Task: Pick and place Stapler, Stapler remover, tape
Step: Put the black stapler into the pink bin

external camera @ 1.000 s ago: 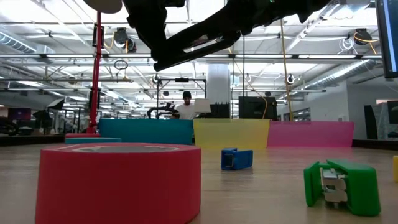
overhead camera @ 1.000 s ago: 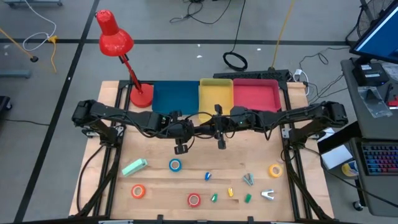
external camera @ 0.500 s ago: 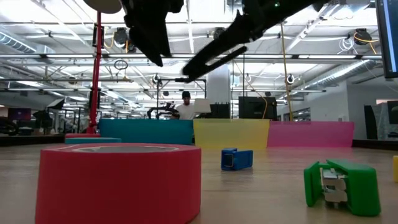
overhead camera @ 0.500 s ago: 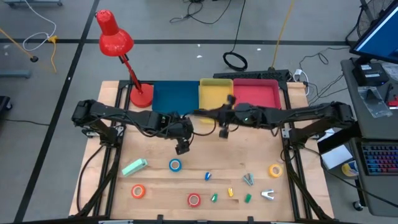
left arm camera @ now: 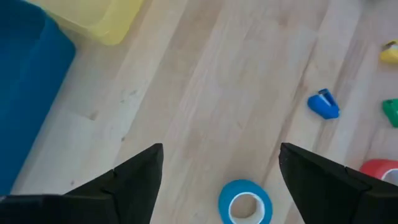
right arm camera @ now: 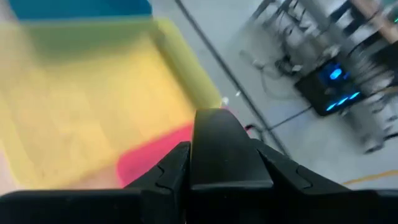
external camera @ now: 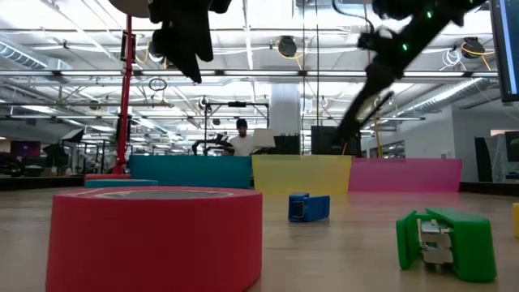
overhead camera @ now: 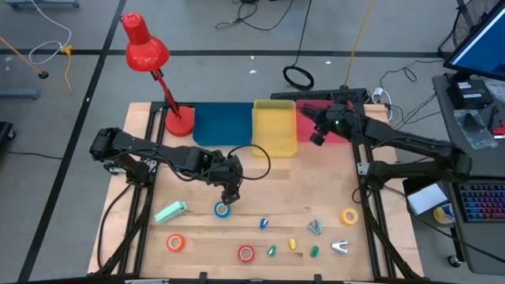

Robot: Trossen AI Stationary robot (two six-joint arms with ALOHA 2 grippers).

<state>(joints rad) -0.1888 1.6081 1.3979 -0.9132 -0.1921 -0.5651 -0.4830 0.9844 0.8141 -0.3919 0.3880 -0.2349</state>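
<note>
My left gripper [overhead camera: 230, 194] is open and hovers high above and beyond the blue tape roll [overhead camera: 222, 209]. In the left wrist view the roll [left arm camera: 245, 200] lies flat on the wood between my two fingers, apart from both. My right gripper [overhead camera: 316, 136] is partly closed, most likely on something, raised over the left part of the pink tray [overhead camera: 339, 118]. The mint-green stapler [overhead camera: 170, 211] lies near the table's left side. The orange roll [overhead camera: 175, 242], red roll [overhead camera: 246, 253] and yellow roll [overhead camera: 349, 215] lie flat. The silver stapler remover [overhead camera: 340, 247] rests near the near right corner.
Blue [overhead camera: 222, 124], yellow [overhead camera: 274, 126] and pink trays line the far edge, with a red lamp's base [overhead camera: 179, 122] to their left. Small clips [overhead camera: 264, 223], [overhead camera: 314, 251] and a grey-teal piece [overhead camera: 316, 228] lie scattered near the near edge. Bare wood lies mid-table.
My left gripper has moved toward the near edge and down, ending over the blue tape roll. My right arm has swung from the table's middle toward the right and far side, ending over the pink tray. Nothing on the table has moved.
</note>
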